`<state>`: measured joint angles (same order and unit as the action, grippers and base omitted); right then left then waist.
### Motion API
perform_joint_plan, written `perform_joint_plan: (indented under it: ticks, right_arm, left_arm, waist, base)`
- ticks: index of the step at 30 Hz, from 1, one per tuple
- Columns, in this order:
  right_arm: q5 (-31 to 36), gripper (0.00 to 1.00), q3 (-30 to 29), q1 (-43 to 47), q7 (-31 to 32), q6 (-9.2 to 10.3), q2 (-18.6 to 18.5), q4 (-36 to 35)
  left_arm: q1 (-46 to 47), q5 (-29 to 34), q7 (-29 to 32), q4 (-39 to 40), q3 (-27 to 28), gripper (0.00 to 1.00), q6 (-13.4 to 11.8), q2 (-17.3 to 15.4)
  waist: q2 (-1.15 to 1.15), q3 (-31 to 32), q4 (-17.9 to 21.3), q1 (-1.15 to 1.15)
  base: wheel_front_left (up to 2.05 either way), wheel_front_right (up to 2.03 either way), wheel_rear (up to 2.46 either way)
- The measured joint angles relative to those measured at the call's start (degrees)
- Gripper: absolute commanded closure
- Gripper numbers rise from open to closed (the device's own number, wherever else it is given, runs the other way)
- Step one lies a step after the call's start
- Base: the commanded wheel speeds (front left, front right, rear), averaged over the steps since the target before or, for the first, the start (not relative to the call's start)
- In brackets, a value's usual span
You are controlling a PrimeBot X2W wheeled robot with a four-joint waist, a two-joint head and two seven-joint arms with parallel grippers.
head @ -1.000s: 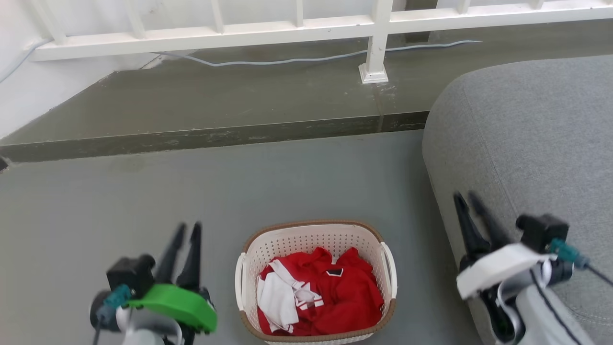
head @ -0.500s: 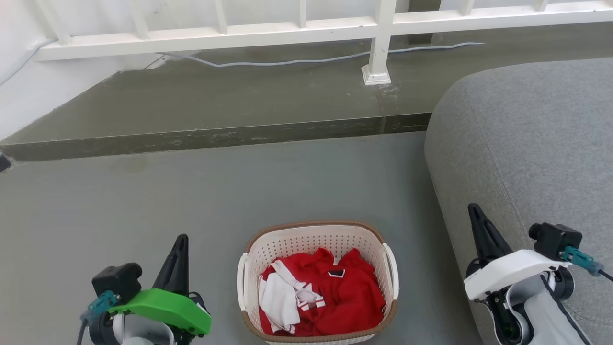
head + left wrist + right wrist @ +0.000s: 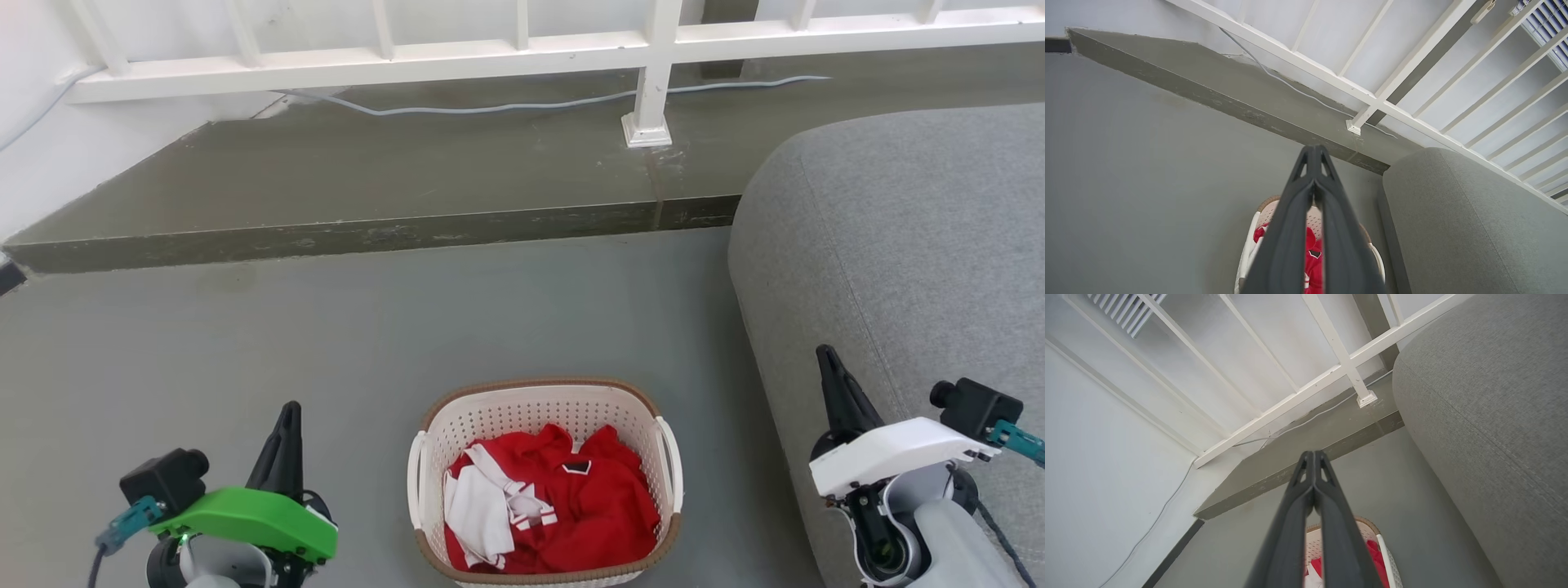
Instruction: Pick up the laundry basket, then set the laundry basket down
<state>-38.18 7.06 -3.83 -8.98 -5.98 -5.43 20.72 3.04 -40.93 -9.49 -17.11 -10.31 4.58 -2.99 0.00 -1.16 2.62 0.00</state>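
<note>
L gripper [image 3: 286,416], R gripper [image 3: 826,363] pinched closed, empty. Risk: uneven handle grab could tip cream-white perforated plastic laundry basket [image 3: 522,412].

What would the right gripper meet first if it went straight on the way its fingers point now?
Most likely the raised concrete step: in the right wrist view the right gripper, fingers shut, aims at it, beside the grey sofa. Depth is unclear; the way before it looks free.
</note>
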Motion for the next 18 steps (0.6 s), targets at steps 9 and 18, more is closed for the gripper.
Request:
perform_joint_plan:
  ticks: [9, 18]
  right_arm:
    - [-5.61, 1.00, -1.72, -0.01, 1.80, -0.02, 0.25, -0.40]
    - [-11.72, 1.00, -3.44, -0.02, 3.61, -0.05, 0.65, -0.88]
  left_arm:
    - [0.01, -5.43, 1.94, 0.02, 1.56, 1.00, 0.25, 0.10]
    - [0.01, -11.55, 3.60, 0.04, 3.20, 1.00, 0.47, 0.16]
  waist:
    - [0.00, 0.12, -0.29, 0.00]
    - [0.00, 0.23, -0.59, 0.00]
  base:
    - [0.00, 0.00, 0.00]
    - [0.00, 0.00, 0.00]
